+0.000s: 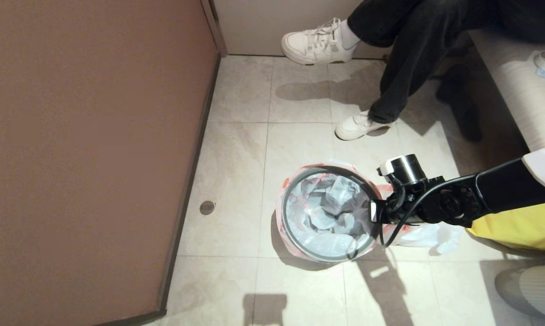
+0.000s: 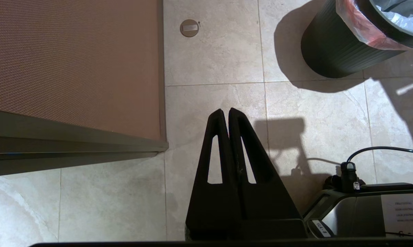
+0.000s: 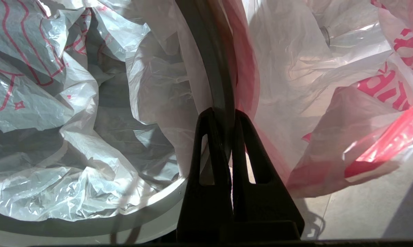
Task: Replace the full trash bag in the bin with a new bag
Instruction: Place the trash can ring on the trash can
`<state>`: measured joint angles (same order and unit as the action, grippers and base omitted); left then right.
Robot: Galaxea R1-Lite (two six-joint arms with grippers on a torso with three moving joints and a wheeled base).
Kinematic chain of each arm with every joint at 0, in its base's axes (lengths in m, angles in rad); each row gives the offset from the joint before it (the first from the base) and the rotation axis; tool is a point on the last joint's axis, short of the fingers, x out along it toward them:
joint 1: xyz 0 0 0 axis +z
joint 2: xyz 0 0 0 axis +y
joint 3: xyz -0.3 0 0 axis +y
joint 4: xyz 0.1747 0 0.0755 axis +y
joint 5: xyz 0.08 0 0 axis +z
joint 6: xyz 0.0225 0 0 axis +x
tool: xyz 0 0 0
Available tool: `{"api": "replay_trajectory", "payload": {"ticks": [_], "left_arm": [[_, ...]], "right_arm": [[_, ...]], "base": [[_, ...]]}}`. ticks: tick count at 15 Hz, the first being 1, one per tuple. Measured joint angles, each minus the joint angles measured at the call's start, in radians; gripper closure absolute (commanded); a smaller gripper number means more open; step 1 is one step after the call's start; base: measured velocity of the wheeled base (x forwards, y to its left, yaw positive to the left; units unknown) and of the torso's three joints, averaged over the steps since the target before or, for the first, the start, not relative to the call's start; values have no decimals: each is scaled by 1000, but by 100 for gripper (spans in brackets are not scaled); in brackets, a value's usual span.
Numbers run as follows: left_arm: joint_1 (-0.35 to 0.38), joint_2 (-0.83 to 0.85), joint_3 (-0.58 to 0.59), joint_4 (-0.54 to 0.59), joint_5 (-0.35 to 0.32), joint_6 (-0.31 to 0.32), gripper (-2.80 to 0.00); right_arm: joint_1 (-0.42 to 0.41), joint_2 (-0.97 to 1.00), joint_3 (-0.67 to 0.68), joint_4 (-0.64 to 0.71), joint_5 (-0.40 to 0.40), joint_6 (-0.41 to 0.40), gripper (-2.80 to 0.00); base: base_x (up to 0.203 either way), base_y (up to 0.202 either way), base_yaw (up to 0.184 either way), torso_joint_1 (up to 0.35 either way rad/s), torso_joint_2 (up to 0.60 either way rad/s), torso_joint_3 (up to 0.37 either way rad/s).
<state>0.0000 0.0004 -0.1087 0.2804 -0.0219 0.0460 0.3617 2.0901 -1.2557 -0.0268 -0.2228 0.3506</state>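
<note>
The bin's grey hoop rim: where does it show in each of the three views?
Head view: the grey hoop rings the bin on the floor tiles, with the right gripper at its right side.
Left wrist view: only an arc at the top right corner.
Right wrist view: a curved band running up the middle, fingers shut on it.
Shared landmark: the pink-red bag edge beside the hoop.

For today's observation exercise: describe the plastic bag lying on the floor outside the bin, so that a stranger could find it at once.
Start at the small round dark bin with its grey hoop rim on the beige floor tiles. Right beside it, under the black right arm, lies a crumpled translucent whitish bag with pink-red print. Unlike the similar bag lining the bin, it sits loose on the tiles.
</note>
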Motion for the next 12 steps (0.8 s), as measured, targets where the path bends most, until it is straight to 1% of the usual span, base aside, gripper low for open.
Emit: {"api": "replay_trajectory", "payload": {"ticks": [7,10,12], "left_arm": [[0,0,0,0,0,0,0],[0,0,0,0,0,0,0],[0,0,0,0,0,0,0]], "right_arm": [[-1,34,-4,-33,-3,-1,0],[-2,30,8,-99,-8,-1,0],[-2,28,18,-143,-31,-3,0]], "base": [[0,0,0,0,0,0],[0,0,0,0,0,0],[0,0,0,0,0,0]]}}
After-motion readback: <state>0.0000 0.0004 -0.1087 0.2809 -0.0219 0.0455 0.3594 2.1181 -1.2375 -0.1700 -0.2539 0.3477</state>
